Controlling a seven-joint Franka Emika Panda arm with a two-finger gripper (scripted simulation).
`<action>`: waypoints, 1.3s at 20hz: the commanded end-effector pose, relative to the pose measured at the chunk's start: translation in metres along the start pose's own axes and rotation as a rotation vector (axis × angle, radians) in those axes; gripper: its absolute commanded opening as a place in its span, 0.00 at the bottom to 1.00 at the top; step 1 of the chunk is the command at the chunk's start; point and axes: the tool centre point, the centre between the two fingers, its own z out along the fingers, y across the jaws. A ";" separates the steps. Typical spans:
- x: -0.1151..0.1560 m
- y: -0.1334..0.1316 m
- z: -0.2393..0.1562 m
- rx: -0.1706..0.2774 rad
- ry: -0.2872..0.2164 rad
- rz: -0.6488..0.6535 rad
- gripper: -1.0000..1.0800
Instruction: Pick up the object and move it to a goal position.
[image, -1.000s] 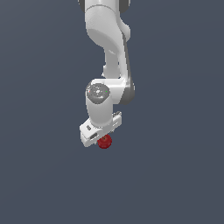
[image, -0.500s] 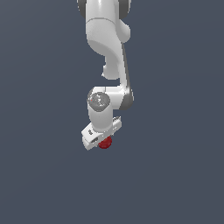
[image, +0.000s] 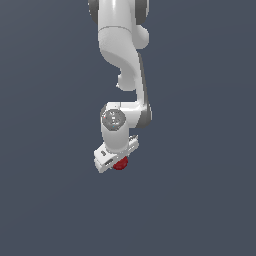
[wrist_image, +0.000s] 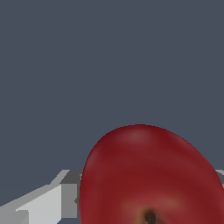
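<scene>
The object, a small dark-red apple (image: 120, 164), shows just under the white hand of my gripper (image: 118, 161) in the exterior view, mostly hidden by the hand. In the wrist view the apple (wrist_image: 148, 175) fills the space between the grey fingers (wrist_image: 65, 192), with its dimpled top facing the camera. One finger lies against each side of the apple, so the jaws stand closed on it. The arm comes down from the top of the exterior view, wrist bent over the apple.
Plain dark grey-blue ground (image: 200, 200) surrounds the arm on all sides. No other object, container or edge shows in either view.
The wrist and forearm came down over the apple and the hand shifted slightly. The apple stayed at the same spot. Little moved in the last half second.
</scene>
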 end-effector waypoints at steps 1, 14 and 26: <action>0.001 0.000 0.000 0.000 0.001 -0.001 0.00; -0.007 0.002 -0.011 0.000 0.000 0.000 0.00; -0.054 0.017 -0.088 0.000 0.000 0.000 0.00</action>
